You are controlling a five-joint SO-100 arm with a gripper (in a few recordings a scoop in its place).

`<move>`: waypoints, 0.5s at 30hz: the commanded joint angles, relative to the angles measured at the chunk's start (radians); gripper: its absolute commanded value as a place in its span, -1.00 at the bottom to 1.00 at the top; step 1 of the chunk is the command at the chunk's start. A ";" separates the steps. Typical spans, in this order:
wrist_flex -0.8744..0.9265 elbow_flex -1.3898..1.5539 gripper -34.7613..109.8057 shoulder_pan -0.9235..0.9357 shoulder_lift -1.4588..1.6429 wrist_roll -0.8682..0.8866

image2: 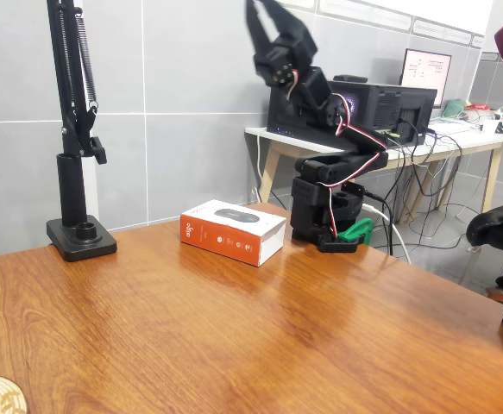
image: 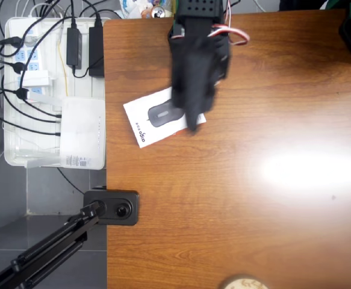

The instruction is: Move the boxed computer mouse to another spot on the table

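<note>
The boxed computer mouse point(image2: 232, 230) lay flat near the worktop point(image2: 234, 336) edge nearest the arm's base, untouched. The gripper point(image2: 257, 15) hung high above it — open or closed, I couldn't tell. Best to descend squarely and span the box's narrow width.

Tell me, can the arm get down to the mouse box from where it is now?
Probably yes. The boxed mouse lies flat on the table with nothing on top of it or crowding it, and the end effector is raised high above it, near the arm's base.
</note>
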 commanded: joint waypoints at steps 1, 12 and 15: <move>-0.198 0.012 -0.52 -0.040 0.002 -0.018; -0.733 0.095 -0.52 -0.081 0.002 -0.020; -0.844 0.095 -0.52 -0.083 0.002 -0.018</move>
